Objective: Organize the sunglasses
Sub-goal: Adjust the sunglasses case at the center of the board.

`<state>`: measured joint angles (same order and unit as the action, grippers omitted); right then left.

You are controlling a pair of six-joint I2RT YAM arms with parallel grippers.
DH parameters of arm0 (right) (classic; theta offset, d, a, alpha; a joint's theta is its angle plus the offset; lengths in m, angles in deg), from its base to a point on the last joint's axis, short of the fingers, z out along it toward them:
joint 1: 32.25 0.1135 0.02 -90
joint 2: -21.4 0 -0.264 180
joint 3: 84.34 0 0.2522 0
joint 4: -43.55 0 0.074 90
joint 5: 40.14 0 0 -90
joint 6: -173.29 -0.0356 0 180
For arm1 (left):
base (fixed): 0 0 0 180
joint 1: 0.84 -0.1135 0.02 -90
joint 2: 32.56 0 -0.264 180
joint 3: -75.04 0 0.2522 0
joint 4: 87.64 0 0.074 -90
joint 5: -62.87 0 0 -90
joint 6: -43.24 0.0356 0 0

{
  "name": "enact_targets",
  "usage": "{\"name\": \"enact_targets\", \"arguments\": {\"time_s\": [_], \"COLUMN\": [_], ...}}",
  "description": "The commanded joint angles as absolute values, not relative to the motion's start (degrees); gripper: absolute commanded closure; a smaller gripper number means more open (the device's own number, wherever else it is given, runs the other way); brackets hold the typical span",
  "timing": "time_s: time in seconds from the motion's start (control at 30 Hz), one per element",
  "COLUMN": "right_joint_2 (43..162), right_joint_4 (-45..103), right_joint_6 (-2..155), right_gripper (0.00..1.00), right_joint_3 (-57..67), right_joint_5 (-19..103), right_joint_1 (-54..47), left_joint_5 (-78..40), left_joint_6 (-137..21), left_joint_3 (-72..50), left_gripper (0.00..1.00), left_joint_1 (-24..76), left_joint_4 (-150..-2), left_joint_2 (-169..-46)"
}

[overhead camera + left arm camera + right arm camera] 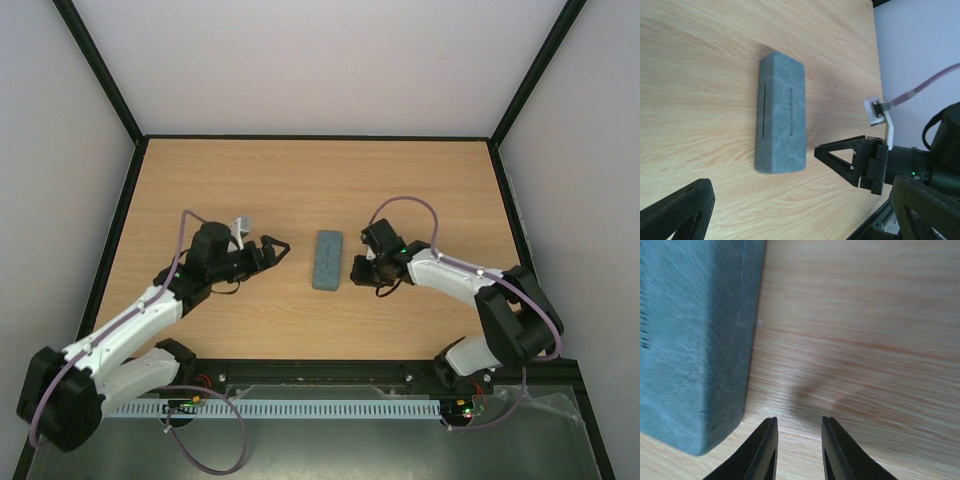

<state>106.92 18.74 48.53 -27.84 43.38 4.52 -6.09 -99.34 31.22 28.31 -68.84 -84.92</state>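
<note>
The sunglasses are hidden in every view. A grey-blue oblong case (327, 259) lies shut on the wooden table between the two arms. My left gripper (281, 250) is just left of it, its jaws spread wide and empty; in the left wrist view the case (781, 115) lies ahead of the left gripper (802, 202). My right gripper (360, 272) sits at the case's right side, near its front corner. In the right wrist view its fingers (799, 426) stand a little apart over bare wood, with the case (695, 340) to their left and untouched.
The right gripper's black fingers (842, 157) show in the left wrist view, beside the case's near end. A black frame (320, 137) borders the table, with white walls behind and a slotted rail (300, 408) at the near edge.
</note>
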Motion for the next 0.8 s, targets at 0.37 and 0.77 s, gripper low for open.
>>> {"name": "enact_targets", "arguments": {"time_s": [0.37,0.77], "right_joint_2": [126.2,137.7], "right_joint_4": [9.6,5.0], "right_joint_6": [43.4,42.5], "right_gripper": [0.73,0.68], "right_joint_3": [-7.0,7.5], "right_joint_5": [54.6,59.5], "right_joint_1": [17.8,23.6], "left_joint_5": [-5.1,-2.1], "left_joint_6": [-99.5,-97.9], "left_joint_3": [36.8,37.3], "left_gripper": [0.01,0.01], "left_joint_1": [24.1,20.3], "left_joint_4": [-59.2,-59.8], "left_joint_2": [-70.5,-71.1]}}
